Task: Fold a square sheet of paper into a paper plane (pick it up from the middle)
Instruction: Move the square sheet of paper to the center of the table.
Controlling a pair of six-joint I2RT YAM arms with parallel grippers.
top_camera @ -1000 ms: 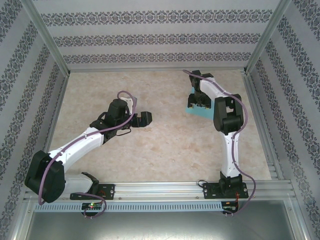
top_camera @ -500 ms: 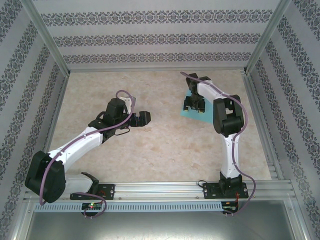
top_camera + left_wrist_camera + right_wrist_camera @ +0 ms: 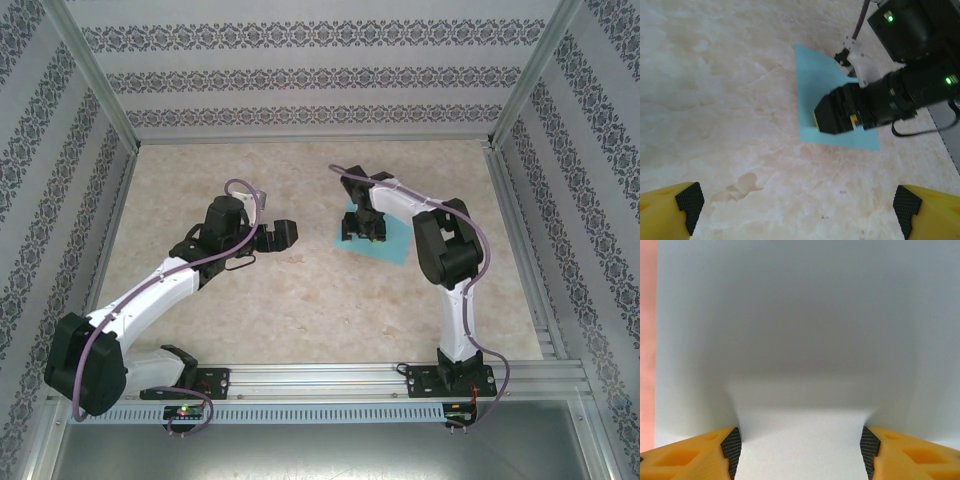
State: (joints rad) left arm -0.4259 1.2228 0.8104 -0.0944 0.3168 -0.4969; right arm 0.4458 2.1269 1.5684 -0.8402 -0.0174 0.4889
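Paper sheet flat on table, centre-right, one corner toward L arm. R gripper down on sheet's middle, jaws apart, both tips on paper, paper spanning gap betw. them. L gripper spread wide, holding nothing, over bare table near sheet's left edge.

No readable text

We find no letters, numbers, brands or signs to read: the square sheet of paper is plain cyan, and the walls bear merely ornamental patterned bands.
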